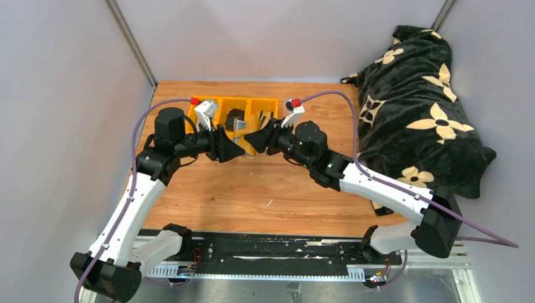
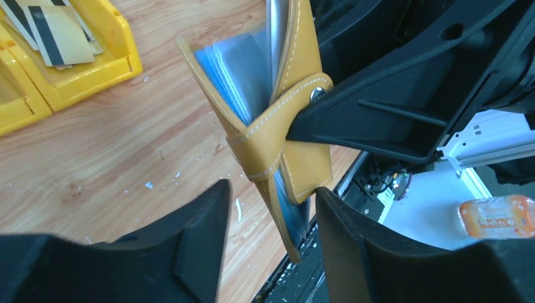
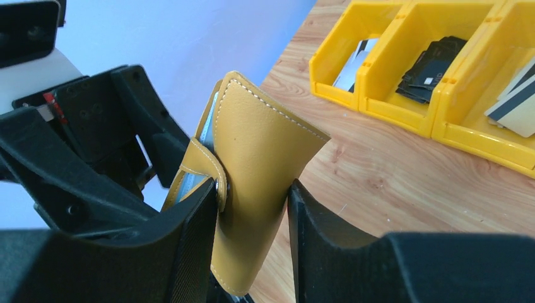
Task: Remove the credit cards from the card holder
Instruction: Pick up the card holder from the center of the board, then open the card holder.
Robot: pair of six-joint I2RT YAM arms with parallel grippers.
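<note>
**Wallet held up between both grippers**

Left gripper (image 2: pixel 271 192) is reaching in from the left with its fingers spread around the lower edge of the wallet (image 2: pixel 303 164). One finger is sitting just beside the leather and the other is standing apart from it, so it is straddling the wallet rather than pinching it.

The mustard-yellow wallet is hanging above the wooden table (image 1: pixel 265 189), between the two grippers and just in front of the yellow bins (image 1: pixel 235 104). Its strap is wrapping around the outside, and blue-grey sleeves are showing at its splayed edge. Whether any cards are sitting inside those sleeves cannot be told.

Right gripper (image 3: pixel 252 189) is clamping the wallet from the right, with a finger pressing on each face and one resting against the snap on the strap.

Behind, cards are lying in the bins. In the right wrist view, pale striped cards (image 3: pixel 356 57) are filling one compartment, black cards (image 3: pixel 435 63) the next, and a tan card with a dark stripe (image 3: pixel 514 104) the last.

At the far right, a black blanket (image 1: pixel 416 107) with cream flowers is lying bunched beside the table.
</note>
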